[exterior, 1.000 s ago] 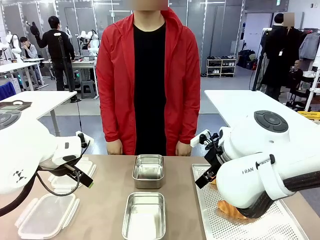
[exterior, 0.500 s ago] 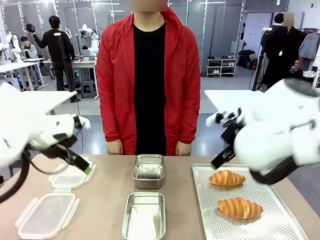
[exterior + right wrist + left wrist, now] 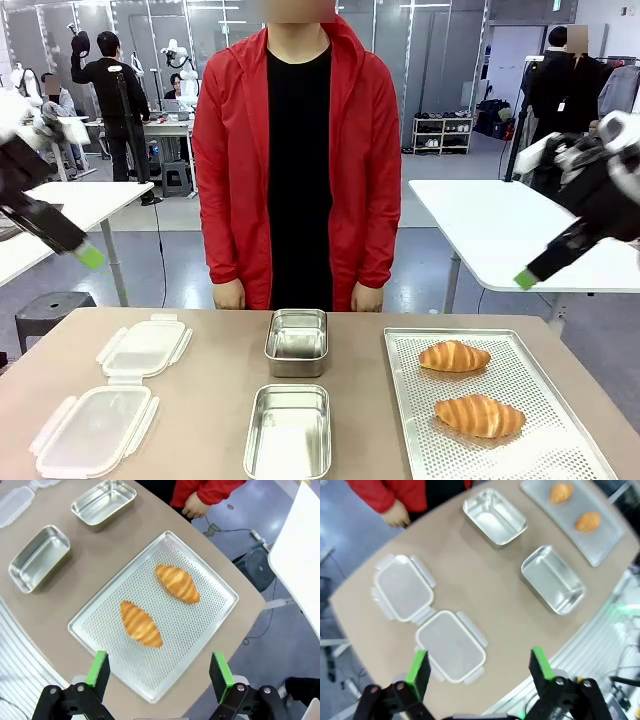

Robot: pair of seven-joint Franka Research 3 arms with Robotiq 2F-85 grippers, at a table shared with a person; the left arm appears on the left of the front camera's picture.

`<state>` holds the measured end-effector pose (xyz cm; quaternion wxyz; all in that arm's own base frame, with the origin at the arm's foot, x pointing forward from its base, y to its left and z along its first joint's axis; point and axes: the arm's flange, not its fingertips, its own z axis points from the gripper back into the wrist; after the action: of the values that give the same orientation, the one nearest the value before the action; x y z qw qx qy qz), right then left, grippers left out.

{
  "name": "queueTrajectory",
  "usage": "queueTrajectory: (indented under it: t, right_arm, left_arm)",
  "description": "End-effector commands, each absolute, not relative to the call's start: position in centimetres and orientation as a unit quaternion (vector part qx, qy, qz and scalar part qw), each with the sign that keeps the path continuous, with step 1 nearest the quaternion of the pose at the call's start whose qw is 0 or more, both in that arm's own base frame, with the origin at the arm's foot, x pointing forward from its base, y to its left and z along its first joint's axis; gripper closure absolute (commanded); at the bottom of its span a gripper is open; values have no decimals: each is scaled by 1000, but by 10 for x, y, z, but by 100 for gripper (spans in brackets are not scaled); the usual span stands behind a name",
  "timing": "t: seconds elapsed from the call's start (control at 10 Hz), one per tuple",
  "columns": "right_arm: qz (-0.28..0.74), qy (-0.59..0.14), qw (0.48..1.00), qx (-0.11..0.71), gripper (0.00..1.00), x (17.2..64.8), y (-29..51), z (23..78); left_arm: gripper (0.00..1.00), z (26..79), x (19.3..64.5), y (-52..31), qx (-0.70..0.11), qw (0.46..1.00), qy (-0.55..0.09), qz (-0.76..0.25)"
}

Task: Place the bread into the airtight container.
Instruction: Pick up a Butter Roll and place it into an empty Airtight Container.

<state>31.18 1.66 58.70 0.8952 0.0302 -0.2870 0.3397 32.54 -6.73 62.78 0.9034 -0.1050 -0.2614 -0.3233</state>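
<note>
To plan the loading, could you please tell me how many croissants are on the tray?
2, both on the tray: the far croissant lies nearer the person, the near croissant toward the tray's front. None seems hidden.

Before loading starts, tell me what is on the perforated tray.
On the perforated tray lie the far croissant and the near croissant, apart. The tray surface under each is covered.

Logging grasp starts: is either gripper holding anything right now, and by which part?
Nothing is held. The left gripper and right gripper are both open; the golden-brown croissants lie untouched on the perforated metal tray.
</note>
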Motion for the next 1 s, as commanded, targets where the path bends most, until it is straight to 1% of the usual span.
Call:
queueTrajectory:
  t: [0.0,0.2,0.4,0.6,0.7,0.9]
  right_arm:
    - [370,-287,884,22,0,274,-4,612]
    - [376,-285,882,4,0,252,-11,633]
    - [375,-277,885,2,0,238,-16,643]
    - [377,-275,884,31,0,237,-18,643]
    - [367,-283,886,10,0,236,-12,646]
    - [367,-283,886,10,0,236,-12,646]
  left_arm:
    - [0,656,285,-44,-119,892,-278,-337]
    - [0,679,247,-20,-122,891,-294,-324]
    - [0,684,213,4,-119,887,-322,-309]
    - [0,683,202,13,-113,890,-340,-282]
    - [0,692,209,4,-117,889,-327,-300]
    - [0,692,209,4,-117,889,-327,-300]
